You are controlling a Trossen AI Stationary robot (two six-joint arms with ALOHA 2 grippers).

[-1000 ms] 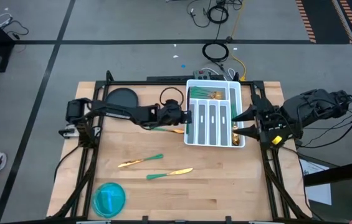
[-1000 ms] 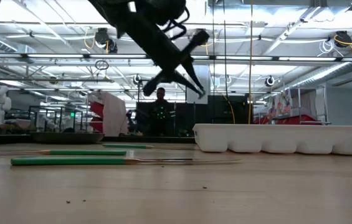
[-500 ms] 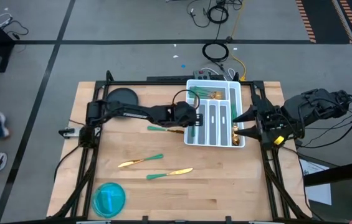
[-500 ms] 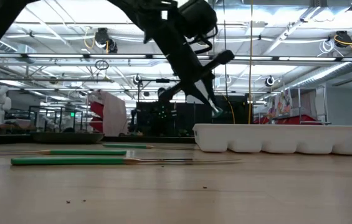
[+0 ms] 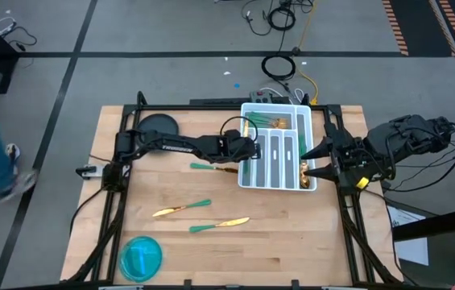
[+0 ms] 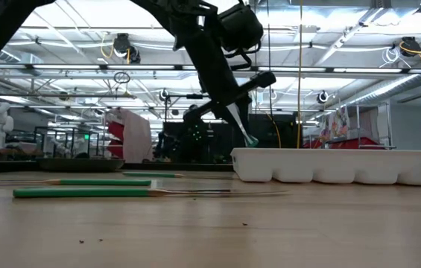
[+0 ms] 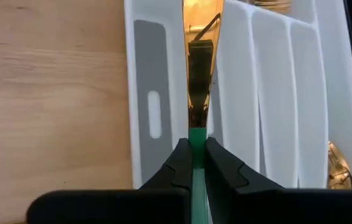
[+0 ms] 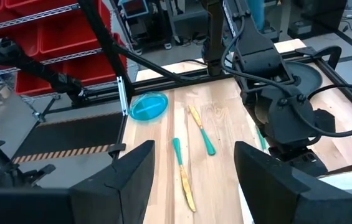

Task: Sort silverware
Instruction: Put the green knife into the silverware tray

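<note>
Nearest on the desk (image 5: 291,242), two pieces of silverware (image 5: 220,223) wait unsorted, a third (image 5: 213,167) lying farther back. Beyond, the left pincer (image 5: 249,151), clamped on a gold-bladed knife (image 7: 195,93), has advanced over the white tray (image 5: 310,121)'s left slots within the last second, so a drop looks imminent. The right pincer (image 5: 311,159) hangs spread by the tray's right rim.

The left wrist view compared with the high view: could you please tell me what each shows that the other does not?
Only the left wrist view shows the left gripper shut on the knife, its gold blade over the white tray. Only the high view shows three loose pieces on the table, the blue bowl, the dark plate and the right gripper, open beside the tray. Both show the tray and wooden tabletop.
</note>
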